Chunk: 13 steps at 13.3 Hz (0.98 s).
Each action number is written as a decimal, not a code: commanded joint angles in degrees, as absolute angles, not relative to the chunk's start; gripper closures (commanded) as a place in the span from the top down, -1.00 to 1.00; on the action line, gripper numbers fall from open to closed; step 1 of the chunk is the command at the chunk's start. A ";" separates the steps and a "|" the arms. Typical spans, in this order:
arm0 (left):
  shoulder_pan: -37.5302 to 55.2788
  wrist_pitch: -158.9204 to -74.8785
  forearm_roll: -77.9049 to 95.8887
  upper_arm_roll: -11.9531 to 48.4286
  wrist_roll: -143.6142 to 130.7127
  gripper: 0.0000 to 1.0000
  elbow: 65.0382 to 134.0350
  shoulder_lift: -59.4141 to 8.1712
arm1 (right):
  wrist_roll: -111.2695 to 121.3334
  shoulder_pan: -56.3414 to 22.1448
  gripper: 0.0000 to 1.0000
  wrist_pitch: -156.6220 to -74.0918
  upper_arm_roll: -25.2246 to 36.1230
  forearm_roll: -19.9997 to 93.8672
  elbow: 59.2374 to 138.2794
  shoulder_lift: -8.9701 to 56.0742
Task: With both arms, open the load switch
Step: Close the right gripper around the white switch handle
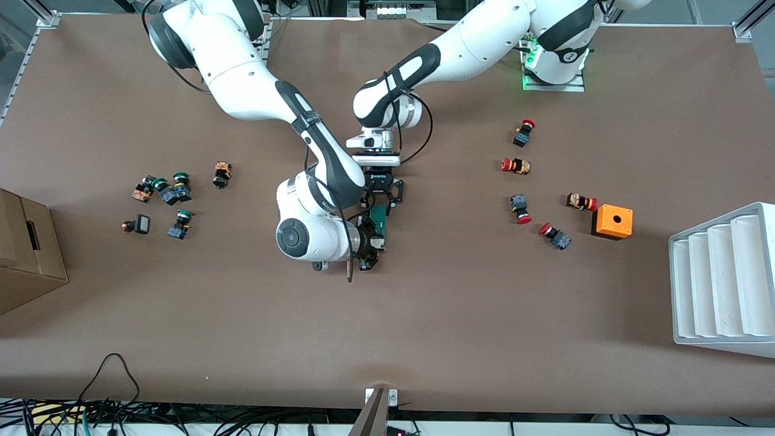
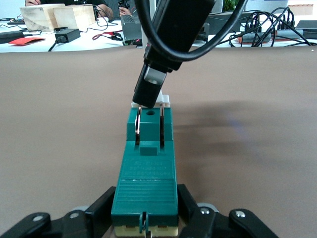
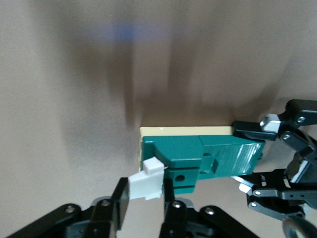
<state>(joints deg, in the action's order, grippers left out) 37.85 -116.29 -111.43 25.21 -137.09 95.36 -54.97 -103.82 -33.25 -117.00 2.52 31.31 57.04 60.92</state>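
The dark-green load switch (image 1: 379, 219) is held up above the table's middle, its white lever (image 1: 379, 244) at the end nearer the front camera. My left gripper (image 1: 380, 203) is shut on the ribbed end of the switch (image 2: 148, 168), one finger on each side. My right gripper (image 1: 369, 244) comes in from the right arm's end of the table. In the right wrist view its fingers (image 3: 121, 198) are on both sides of the white lever (image 3: 146, 186), which sticks out from the green body (image 3: 198, 158). The left wrist view shows one of those fingers over the lever (image 2: 166, 100).
Several red-capped push buttons (image 1: 516, 165) and an orange box with a hole (image 1: 612, 221) lie toward the left arm's end, with a white ribbed tray (image 1: 720, 278) at the table edge. Green-capped buttons (image 1: 169, 194) and a cardboard box (image 1: 24, 254) are toward the right arm's end.
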 commanded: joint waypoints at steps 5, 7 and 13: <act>38.14 -120.06 -113.47 24.61 -137.29 -0.49 91.58 -57.48 | -104.59 -34.01 -0.72 -115.49 2.99 30.33 56.07 60.91; 38.14 -120.06 -113.47 24.61 -137.37 -0.49 91.58 -57.48 | -104.59 -34.36 -0.87 -115.40 2.90 29.88 56.16 60.91; 38.14 -120.06 -113.47 24.61 -137.29 -0.50 91.58 -57.48 | -104.15 -34.19 -0.93 -114.96 2.64 28.74 58.62 58.98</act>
